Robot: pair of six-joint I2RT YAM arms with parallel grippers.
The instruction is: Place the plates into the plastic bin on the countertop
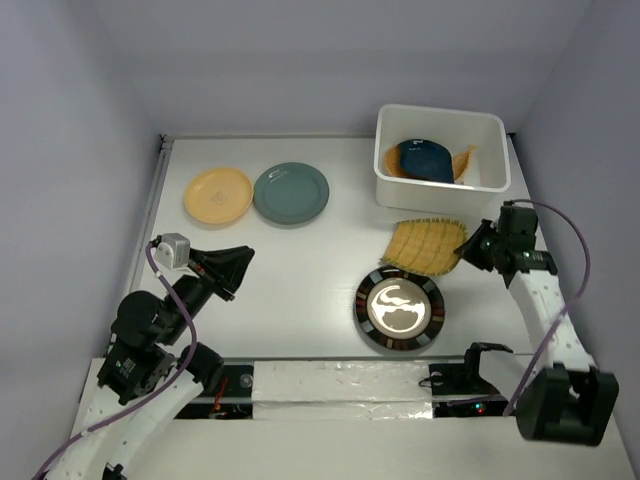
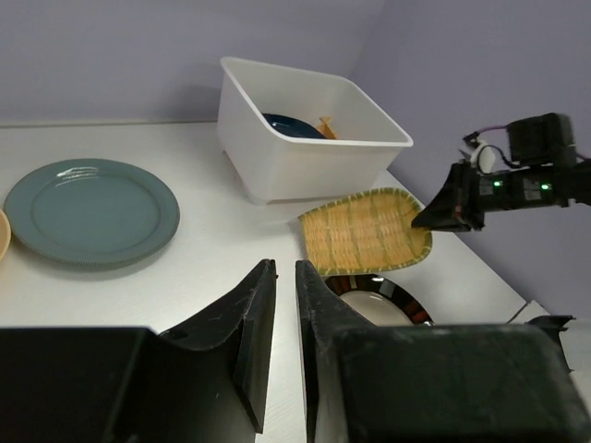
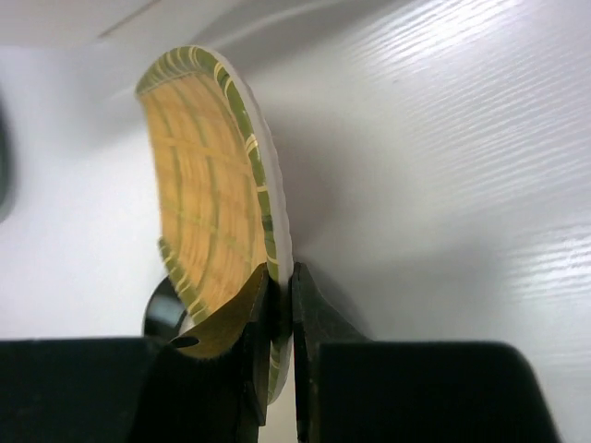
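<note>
My right gripper (image 1: pixel 468 245) is shut on the rim of a yellow leaf-shaped plate (image 1: pixel 425 245) with a green edge, holding it just above the countertop (image 1: pixel 300 270) in front of the white plastic bin (image 1: pixel 441 188). The wrist view shows the plate (image 3: pixel 208 203) clamped between the fingers. The bin holds a dark blue leaf plate (image 1: pixel 425 160) and an orange plate (image 1: pixel 465 160). A black-rimmed plate with a white centre (image 1: pixel 399 310) lies near the plate's left end. A yellow round plate (image 1: pixel 218 195) and a grey-teal round plate (image 1: pixel 291 193) lie at the back left. My left gripper (image 1: pixel 243 255) is nearly shut and empty.
The countertop's raised rim (image 1: pixel 150 215) runs along the left side. Taped foil (image 1: pixel 340 385) covers the near edge between the arm bases. Purple walls close in the back and sides.
</note>
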